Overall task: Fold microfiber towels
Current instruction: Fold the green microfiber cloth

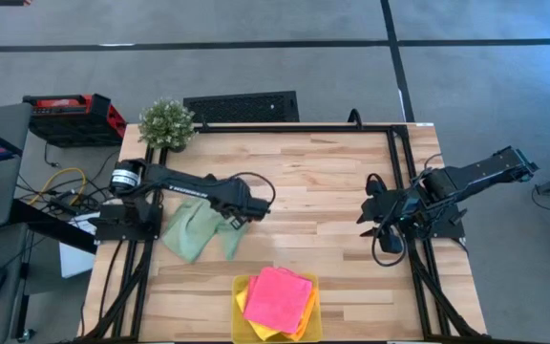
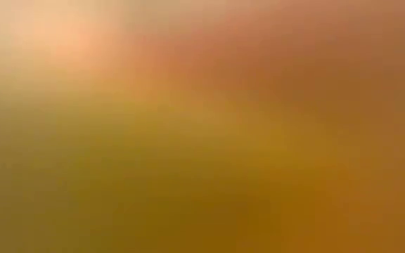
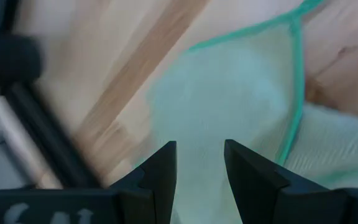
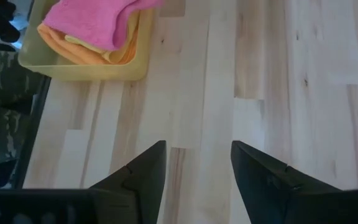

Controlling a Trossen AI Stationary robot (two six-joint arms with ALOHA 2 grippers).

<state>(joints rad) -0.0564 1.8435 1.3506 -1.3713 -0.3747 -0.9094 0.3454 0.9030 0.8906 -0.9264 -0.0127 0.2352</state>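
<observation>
Beside tray [image 1: 241,315], pale green towel [image 1: 191,229]

The low view is one orange-yellow blur, nothing in it discernible.

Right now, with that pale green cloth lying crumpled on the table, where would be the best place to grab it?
Probably at a corner of the pale green towel, where the darker green hem shows. Coming from above seems best: it lies low and rumpled on the wooden table, and a corner lets it be pulled out flat.
</observation>
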